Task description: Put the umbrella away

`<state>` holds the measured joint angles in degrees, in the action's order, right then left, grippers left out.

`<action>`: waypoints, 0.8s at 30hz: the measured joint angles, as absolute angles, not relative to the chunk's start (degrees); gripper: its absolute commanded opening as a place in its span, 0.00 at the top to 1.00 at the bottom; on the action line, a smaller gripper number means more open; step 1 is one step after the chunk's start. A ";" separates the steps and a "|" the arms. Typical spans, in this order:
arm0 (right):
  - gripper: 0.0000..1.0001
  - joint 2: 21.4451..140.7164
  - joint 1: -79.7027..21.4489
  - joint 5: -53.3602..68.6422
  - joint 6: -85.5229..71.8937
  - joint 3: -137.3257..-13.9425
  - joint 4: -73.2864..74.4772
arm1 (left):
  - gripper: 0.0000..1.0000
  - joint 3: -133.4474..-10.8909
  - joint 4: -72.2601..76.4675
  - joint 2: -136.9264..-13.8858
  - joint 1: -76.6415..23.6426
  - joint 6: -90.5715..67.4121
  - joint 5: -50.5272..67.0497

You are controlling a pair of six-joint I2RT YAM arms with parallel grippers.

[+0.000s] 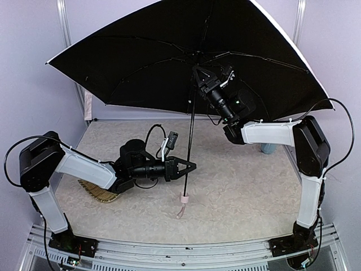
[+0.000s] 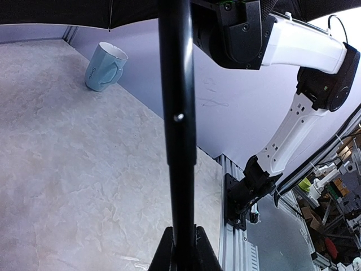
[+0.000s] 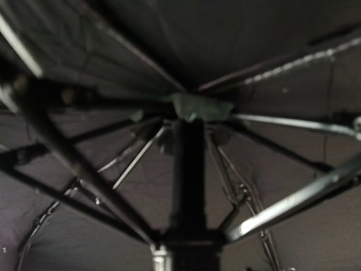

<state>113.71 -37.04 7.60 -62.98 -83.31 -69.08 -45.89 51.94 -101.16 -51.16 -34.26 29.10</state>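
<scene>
At the near side of the table [image 1: 242,192], the small whitish handle [image 1: 184,198] of the umbrella [image 1: 146,73] is seen low over the surface, with a thin strap hung below it; whether the handle touches the table cannot be told. Just above the handle, the thin black shaft [image 1: 190,135] is clamped between the fingers of the left gripper [image 1: 190,166], which is reached in from the left with its fingers closed narrow on the shaft. In the left wrist view the shaft [image 2: 177,124] is seen pinched between the two fingertips at the bottom edge. A woven straw tray [image 1: 100,195] is partly hidden under the left arm, on the left of the table.

The shaft is held at a slant. At its upper end, just under the hub, the right gripper [image 1: 197,72] is placed against it. Whether its fingers are closed on the shaft cannot be told. In the right wrist view only the shaft [image 3: 189,169], the ribs [image 3: 287,203] and the black lining are shown, blurred.

The canopy [image 1: 254,62] is spread fully open above both arms, its black lining turned down toward the table, and a pale edge is seen along its rim.

Farther back, a pale blue mug [image 2: 105,68] is stood on the table near the rear wall, behind the right arm.
</scene>
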 measured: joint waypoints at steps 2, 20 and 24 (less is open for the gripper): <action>0.53 113.71 -36.84 7.46 -63.09 -83.31 -69.21 | 1.00 -45.89 51.94 -101.16 -51.16 -34.26 29.12; 0.79 113.71 -36.23 6.72 -62.61 -81.76 -71.02 | 1.00 -45.89 51.35 -101.16 -51.16 -34.26 29.74; 0.67 113.71 -36.16 6.35 -62.67 -81.34 -71.33 | 1.00 -45.89 50.96 -101.16 -51.16 -34.24 29.76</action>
<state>113.71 -36.16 6.35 -62.67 -81.34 -71.33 -45.89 50.96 -101.16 -51.16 -34.24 29.76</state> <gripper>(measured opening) 0.267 0.039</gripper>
